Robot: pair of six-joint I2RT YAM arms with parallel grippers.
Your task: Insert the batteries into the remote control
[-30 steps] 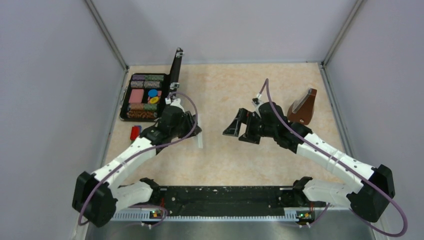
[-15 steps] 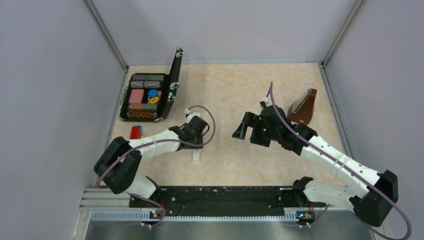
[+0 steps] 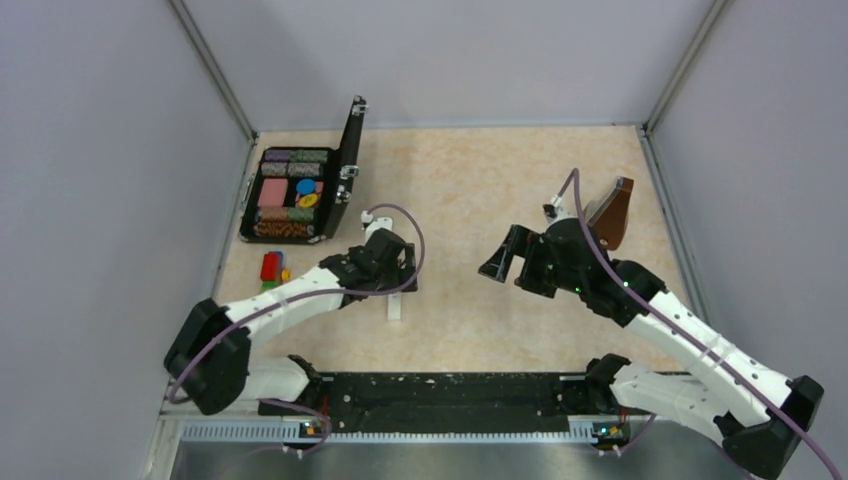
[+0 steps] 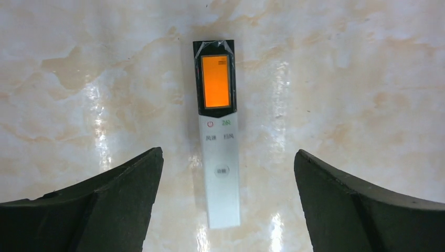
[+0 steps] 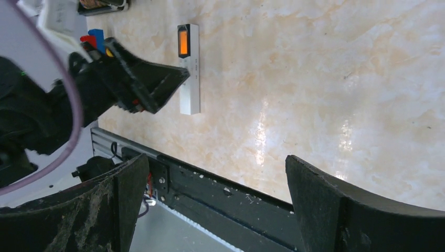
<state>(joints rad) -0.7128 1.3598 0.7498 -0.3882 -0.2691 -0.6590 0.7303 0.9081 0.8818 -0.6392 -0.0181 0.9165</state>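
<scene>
Remote control (image 4: 222, 178) is lying display-up on the bench (image 4: 357, 79) between the spread fingers (image 4: 105, 199) of our left end effector (image 4: 228, 155), untouched. We are judging it light, rigid, slick: hold the white half's long edges, off the orange screen (image 4: 216, 81). Farther off, right end effector (image 5: 216, 160) is hanging spread.

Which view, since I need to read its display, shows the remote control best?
Left wrist view: the remote control lies whole and face up, its orange display and buttons plain. The right wrist view shows it small, near the frame's top. The top view shows only a white sliver.
</scene>
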